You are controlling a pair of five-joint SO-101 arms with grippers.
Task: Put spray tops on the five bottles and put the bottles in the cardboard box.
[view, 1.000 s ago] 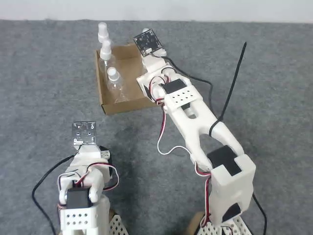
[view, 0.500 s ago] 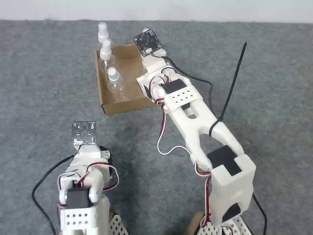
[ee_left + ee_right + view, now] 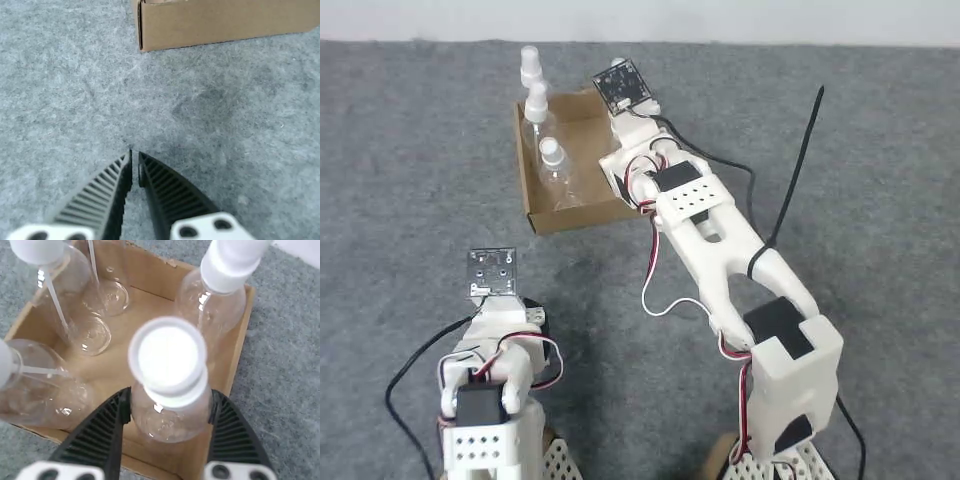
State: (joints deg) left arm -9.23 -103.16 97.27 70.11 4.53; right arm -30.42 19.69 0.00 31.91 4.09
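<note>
While the right pincer is clasping a spray-topped bottle upright inside the cardboard box, apparently seating it among the other bottles, the left pincer is resting closed and empty above the table.

Nothing visibly differs between the earlier high-view pictures and this one. The right arm holds the same reach over the cardboard box, its claw clasped on a bottle inside it. The left arm sits in the same pulled-back pose, and the bottles in the box have not shifted.
</note>
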